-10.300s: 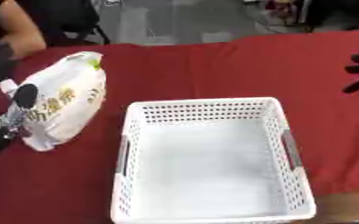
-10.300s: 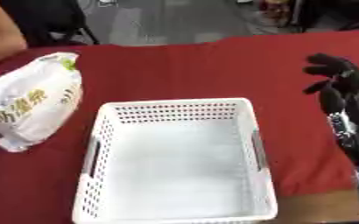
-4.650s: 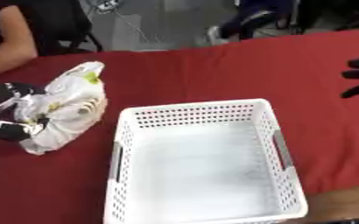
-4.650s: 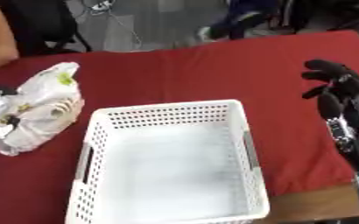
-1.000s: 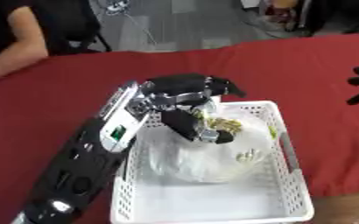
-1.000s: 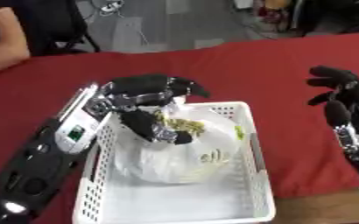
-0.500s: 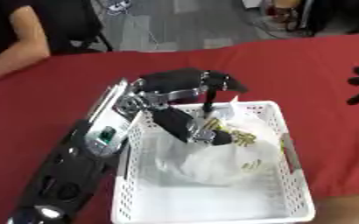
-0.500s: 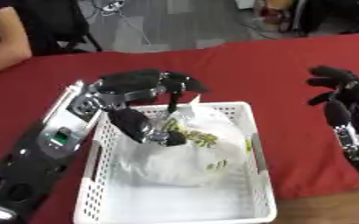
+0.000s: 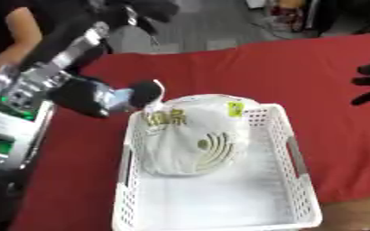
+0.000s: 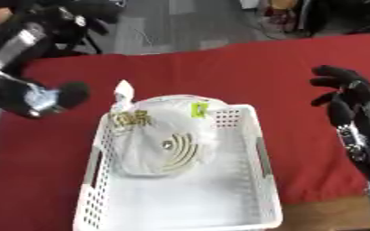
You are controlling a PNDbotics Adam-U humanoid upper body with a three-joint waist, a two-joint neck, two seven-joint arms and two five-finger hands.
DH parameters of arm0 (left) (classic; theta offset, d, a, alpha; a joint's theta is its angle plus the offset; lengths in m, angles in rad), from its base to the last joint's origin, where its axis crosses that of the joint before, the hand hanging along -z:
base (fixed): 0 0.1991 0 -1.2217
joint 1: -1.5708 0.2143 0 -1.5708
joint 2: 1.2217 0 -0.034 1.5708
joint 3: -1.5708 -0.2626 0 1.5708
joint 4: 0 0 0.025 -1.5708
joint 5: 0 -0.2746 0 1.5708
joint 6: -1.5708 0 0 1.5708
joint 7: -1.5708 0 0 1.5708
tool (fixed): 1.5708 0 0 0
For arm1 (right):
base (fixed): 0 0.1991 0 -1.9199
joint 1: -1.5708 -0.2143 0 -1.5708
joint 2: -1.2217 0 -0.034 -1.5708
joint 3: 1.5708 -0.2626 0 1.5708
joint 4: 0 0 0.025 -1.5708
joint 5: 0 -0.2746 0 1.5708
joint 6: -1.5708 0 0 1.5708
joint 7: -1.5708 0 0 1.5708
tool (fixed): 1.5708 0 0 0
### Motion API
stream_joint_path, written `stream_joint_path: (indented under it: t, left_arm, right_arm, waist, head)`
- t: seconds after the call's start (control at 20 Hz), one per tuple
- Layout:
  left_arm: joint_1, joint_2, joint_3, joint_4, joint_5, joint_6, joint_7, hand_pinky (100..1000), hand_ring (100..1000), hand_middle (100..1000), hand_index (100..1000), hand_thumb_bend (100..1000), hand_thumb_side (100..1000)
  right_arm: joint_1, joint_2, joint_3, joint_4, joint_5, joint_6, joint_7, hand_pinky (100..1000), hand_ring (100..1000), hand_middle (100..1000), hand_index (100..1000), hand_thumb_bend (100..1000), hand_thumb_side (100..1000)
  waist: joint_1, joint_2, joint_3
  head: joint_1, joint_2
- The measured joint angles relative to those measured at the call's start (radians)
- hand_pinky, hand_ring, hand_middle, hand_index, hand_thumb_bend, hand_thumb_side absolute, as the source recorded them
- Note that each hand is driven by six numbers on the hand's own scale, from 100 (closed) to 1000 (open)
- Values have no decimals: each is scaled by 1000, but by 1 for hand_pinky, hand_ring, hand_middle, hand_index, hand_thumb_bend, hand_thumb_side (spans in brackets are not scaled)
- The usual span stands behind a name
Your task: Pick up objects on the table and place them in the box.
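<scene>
The bag (image 9: 194, 134) lies in the box (image 9: 297, 194); placing looks done. Left hand (image 9: 151, 9) is raised, fingers unclear; right hand (image 10: 342, 90) is open and empty.

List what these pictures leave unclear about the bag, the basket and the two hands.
- Left hand: blurred against the dark background at the top of the left eye view, so its fingers cannot be read.
- Right hand: cut off by the edge in the left eye view; open, fingers spread, in the right eye view.
- White bag: its print is too blurred to read, and it hides the basket floor beneath it.
- White basket: near corners sit at the bottom edge.
</scene>
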Motion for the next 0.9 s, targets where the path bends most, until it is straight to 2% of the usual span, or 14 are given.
stream_joint_path:
  t: [0.05,0.1,0.15,0.2,0.25,0.3,0.35,0.55,0.7,0.9]
  left_arm:
    - [26,8,34,-5,-1,-5,57,738,819,873,955,706,912]
    - [54,10,67,-8,-5,-6,113,740,819,872,954,722,908]
    - [83,10,97,-9,-12,-1,165,715,808,874,953,621,913]
    - [111,1,126,-10,-18,11,217,723,812,876,954,645,912]
    - [138,-14,154,-12,-21,28,271,676,787,864,935,513,910]
    - [164,-35,182,-13,-20,49,332,690,796,870,946,546,915]
    - [185,-55,203,-13,-17,69,392,657,780,863,931,490,916]
    - [273,-127,253,-13,7,124,588,635,766,858,931,463,945]
    - [324,-176,262,-13,23,160,642,625,763,859,933,453,956]
    - [383,-228,276,-11,49,213,664,605,751,855,932,430,972]
  right_arm:
    - [0,0,-2,0,1,0,-2,584,783,807,900,356,915]
    - [0,0,-2,0,2,0,-3,584,783,808,900,356,915]
    - [0,0,-2,0,2,1,-3,584,783,807,900,355,915]
    - [0,0,-3,0,4,2,-4,584,783,807,900,355,915]
    - [0,0,-5,0,5,2,-5,584,783,805,900,355,915]
    - [0,0,-7,0,5,3,-5,584,783,806,900,355,915]
    - [0,0,-8,0,5,3,-6,584,783,806,900,355,915]
    - [1,0,-8,0,6,4,-8,584,783,806,900,355,915]
    - [1,0,-9,0,6,5,-8,585,783,806,900,354,915]
    - [1,0,-13,0,8,4,-12,585,783,806,900,355,915]
  waist:
    - [0,0,2]
    - [-1,1,5]
    - [-2,1,7]
    - [-3,1,9]
    - [-5,1,12]
    - [-7,2,14]
    - [-8,2,15]
    - [-9,6,18]
    - [-10,6,20]
    - [-12,7,24]
  head:
    - [-3,0]
    - [-8,0]
    - [-9,-1]
    - [-9,-1]
    - [-10,-2]
    - [-13,-6]
    - [-17,-8]
    - [-19,-10]
    - [-26,-17]
    - [-27,-18]
